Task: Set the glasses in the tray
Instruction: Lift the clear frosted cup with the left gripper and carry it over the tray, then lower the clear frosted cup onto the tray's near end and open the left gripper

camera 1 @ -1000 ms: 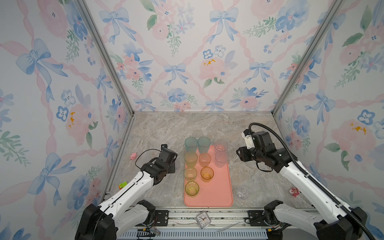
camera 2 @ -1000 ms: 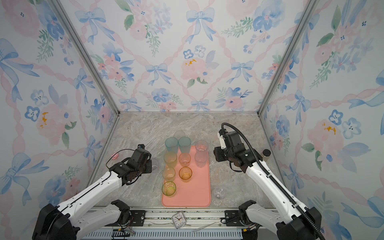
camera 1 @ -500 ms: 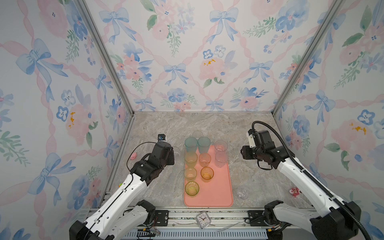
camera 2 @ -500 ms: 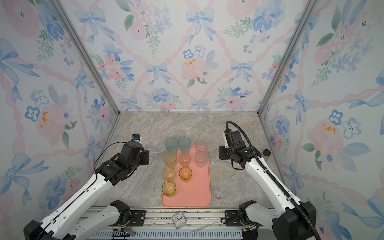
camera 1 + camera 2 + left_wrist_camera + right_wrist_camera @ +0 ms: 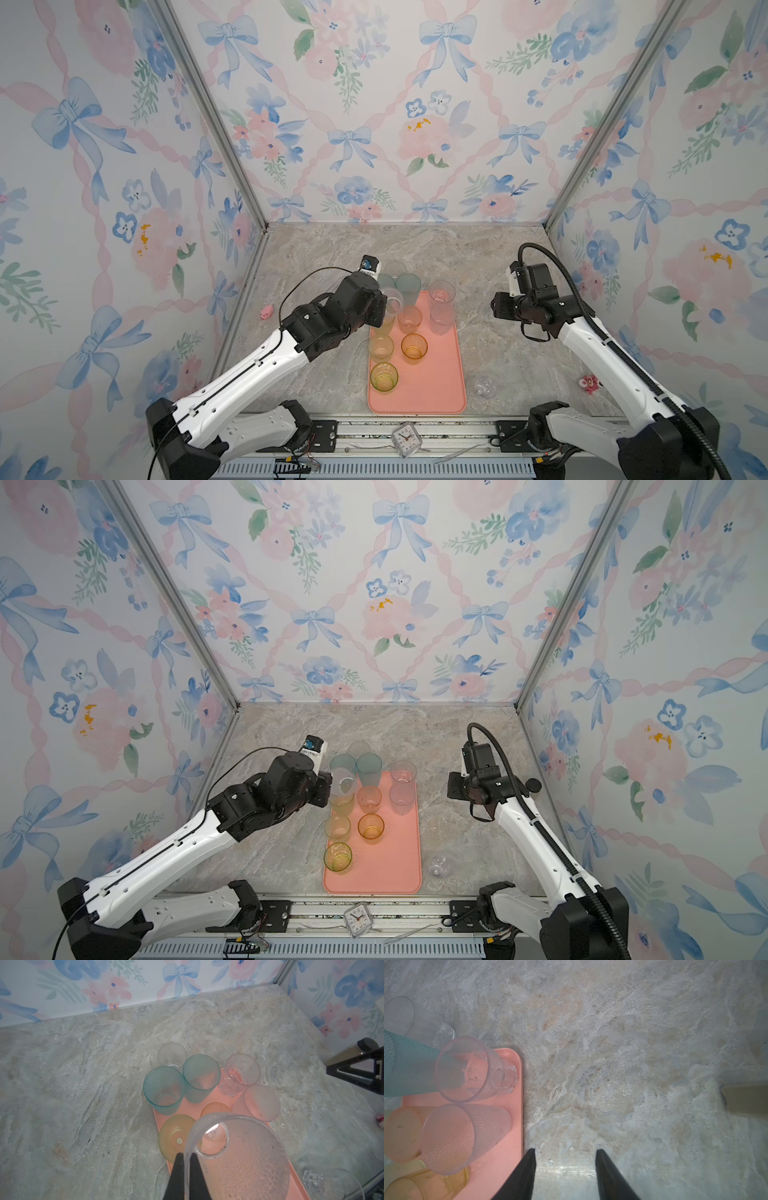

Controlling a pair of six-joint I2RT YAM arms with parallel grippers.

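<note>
The salmon-pink tray (image 5: pixel 436 386) (image 5: pixel 386 875) (image 5: pixel 500 1147) lies at the table's front centre. Several glasses stand on it: a teal one (image 5: pixel 409 286), a clear faceted one (image 5: pixel 441 291), a frosted pale one (image 5: pixel 452 1138), an orange one (image 5: pixel 409 318) and a yellow-green one (image 5: pixel 384 376). My left gripper (image 5: pixel 187 1157) (image 5: pixel 384 307) is shut on the rim of a frosted clear glass (image 5: pixel 245 1159) (image 5: pixel 343 783), tilted above the tray's far left part. A clear glass (image 5: pixel 395 268) stands on the table behind the tray. A small rounded glass (image 5: pixel 485 387) lies right of it. My right gripper (image 5: pixel 565 1154) (image 5: pixel 500 305) hangs open and empty over bare table, right of the tray.
A beige bottle with a dark cap (image 5: pixel 533 785) (image 5: pixel 745 1103) stands near the right wall. A small clock (image 5: pixel 406 438) sits on the front rail. A pink bit (image 5: pixel 266 311) lies by the left wall, and a red-and-pink toy (image 5: pixel 589 382) by the right.
My left arm has swung right from the table beside the tray, bringing its glass over the tray's far left. The right gripper has drawn a little to the right, away from the tray.
</note>
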